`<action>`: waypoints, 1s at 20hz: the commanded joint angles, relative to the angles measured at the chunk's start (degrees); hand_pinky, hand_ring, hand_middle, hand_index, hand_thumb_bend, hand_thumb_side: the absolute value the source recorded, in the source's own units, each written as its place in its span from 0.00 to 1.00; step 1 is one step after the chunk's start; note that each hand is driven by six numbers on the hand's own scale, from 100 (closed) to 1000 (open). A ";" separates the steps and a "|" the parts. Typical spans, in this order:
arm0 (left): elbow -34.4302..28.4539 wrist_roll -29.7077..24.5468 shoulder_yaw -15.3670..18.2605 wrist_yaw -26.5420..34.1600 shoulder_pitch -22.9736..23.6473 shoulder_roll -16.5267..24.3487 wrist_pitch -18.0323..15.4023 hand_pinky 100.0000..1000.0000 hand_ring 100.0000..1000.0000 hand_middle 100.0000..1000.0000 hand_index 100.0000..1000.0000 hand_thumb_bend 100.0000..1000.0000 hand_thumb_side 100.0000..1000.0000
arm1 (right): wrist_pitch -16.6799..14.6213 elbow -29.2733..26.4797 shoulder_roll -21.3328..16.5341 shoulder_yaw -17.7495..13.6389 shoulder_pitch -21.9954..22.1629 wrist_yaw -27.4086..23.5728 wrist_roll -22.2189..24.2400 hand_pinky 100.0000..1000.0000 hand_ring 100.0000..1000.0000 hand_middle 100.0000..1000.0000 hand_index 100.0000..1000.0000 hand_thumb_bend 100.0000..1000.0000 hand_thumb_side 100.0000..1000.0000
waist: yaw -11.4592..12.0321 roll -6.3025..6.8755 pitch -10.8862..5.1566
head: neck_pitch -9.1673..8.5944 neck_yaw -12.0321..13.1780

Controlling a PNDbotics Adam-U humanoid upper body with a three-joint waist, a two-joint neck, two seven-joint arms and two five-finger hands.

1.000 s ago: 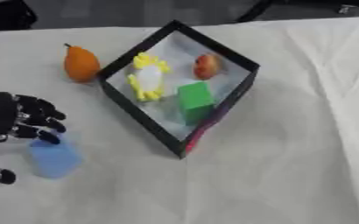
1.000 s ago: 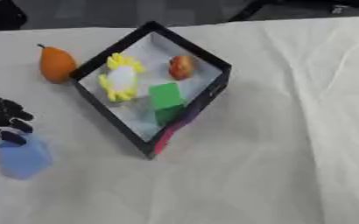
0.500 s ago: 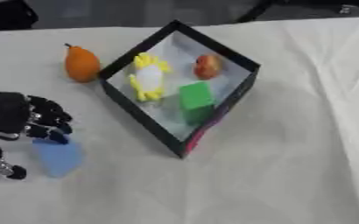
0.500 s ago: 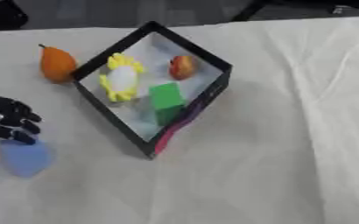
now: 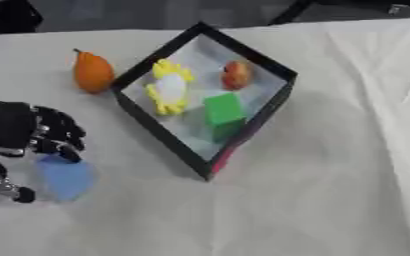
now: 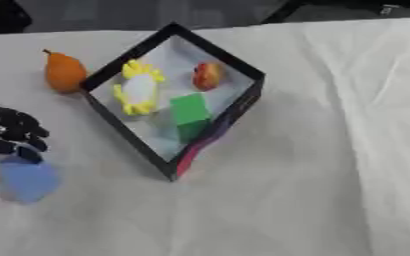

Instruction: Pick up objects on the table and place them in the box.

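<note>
At the frame's left edge the left hand (image 5: 29,137) curls its fingers at the far edge of a pale blue block (image 5: 66,177), left of the black box (image 5: 265,107).

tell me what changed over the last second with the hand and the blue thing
The left hand has closed in on the blue object: its fingers now curl over the top of it, with the thumb low on the near side. The blue object looks slightly tilted compared with before. The orange pear and the box with its yellow, red and green items stayed put.
</note>
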 commanded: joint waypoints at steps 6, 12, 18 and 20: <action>1.88 -4.16 -0.17 0.44 -1.41 2.07 -0.07 0.96 0.98 0.84 0.90 0.62 0.19 | -0.08 -0.12 -1.36 -0.28 -0.87 0.17 0.46 0.93 0.60 0.53 0.77 0.00 0.49 | -0.20 0.57 -0.06 | -0.98 0.39; 4.50 -8.85 -1.13 1.82 -4.23 -0.16 -0.07 0.95 0.97 0.83 0.91 0.60 0.20 | -0.04 0.04 -1.30 -0.17 -1.00 0.16 0.70 0.93 0.60 0.53 0.77 0.00 0.49 | -0.12 0.49 -0.10 | -0.84 0.40; 6.25 -12.44 -1.34 5.71 -6.56 -1.86 -0.07 0.94 0.97 0.82 0.90 0.54 0.19 | 0.00 0.18 -1.23 -0.13 -1.01 0.24 0.87 0.94 0.60 0.53 0.77 0.00 0.49 | -0.13 0.47 -0.06 | -1.00 0.45; 6.70 -14.04 -1.80 6.55 -7.04 -2.31 -0.07 0.94 0.97 0.82 0.90 0.53 0.18 | 0.03 0.23 -1.18 -0.09 -1.03 0.30 0.94 0.94 0.60 0.53 0.77 0.00 0.49 | -0.20 0.48 0.00 | -1.02 0.52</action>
